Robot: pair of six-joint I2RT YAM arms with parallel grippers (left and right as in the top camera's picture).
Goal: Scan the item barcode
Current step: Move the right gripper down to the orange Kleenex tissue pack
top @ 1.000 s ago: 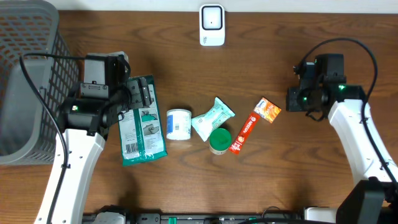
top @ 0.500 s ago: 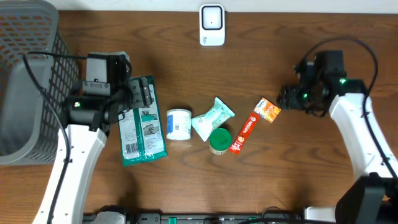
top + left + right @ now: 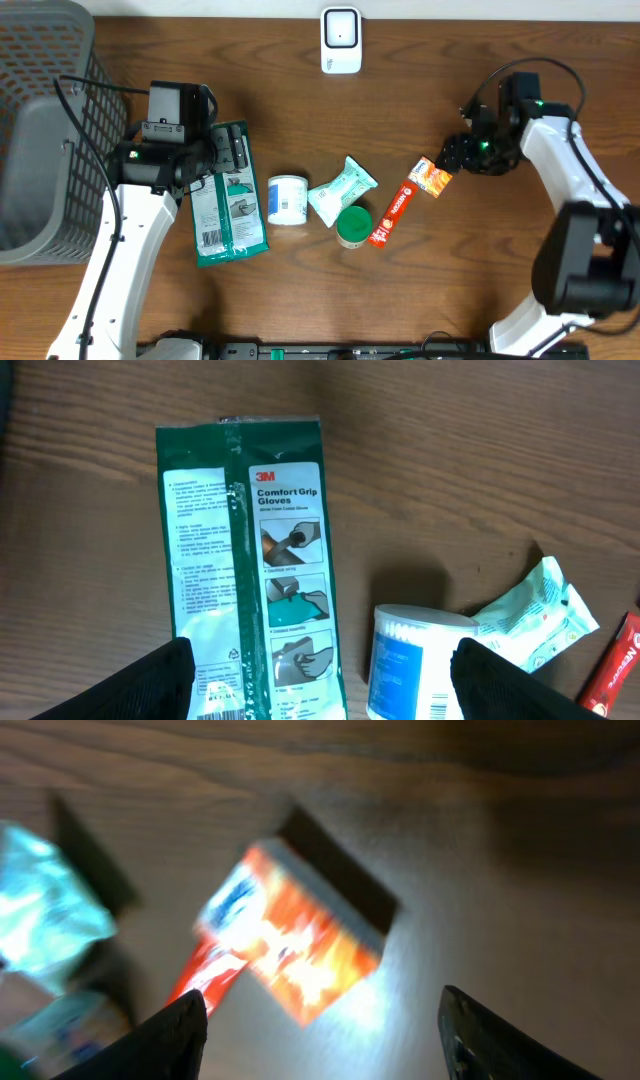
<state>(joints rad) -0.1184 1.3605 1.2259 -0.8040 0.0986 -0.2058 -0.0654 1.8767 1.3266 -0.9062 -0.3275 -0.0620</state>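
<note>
The white barcode scanner (image 3: 341, 40) stands at the table's far edge. A green 3M gloves packet (image 3: 228, 205) (image 3: 250, 560) lies flat, and my left gripper (image 3: 226, 152) (image 3: 320, 695) hovers open over its top end with nothing between the fingers. A small orange box (image 3: 431, 177) (image 3: 300, 935) lies right of centre. Just to its right and slightly above it, my right gripper (image 3: 458, 155) (image 3: 325, 1045) is open, holding nothing. The right wrist view is blurred by motion.
Between the two arms lie a white tub (image 3: 288, 199) (image 3: 415, 665), a pale green wipes pack (image 3: 343, 187) (image 3: 535, 615), a round green-lidded pot (image 3: 352, 224) and a red stick pack (image 3: 394, 211). A grey mesh basket (image 3: 45, 120) fills the far left.
My right gripper has opened from shut and swung left toward the orange box. My left arm has crept slightly lower over the gloves packet.
</note>
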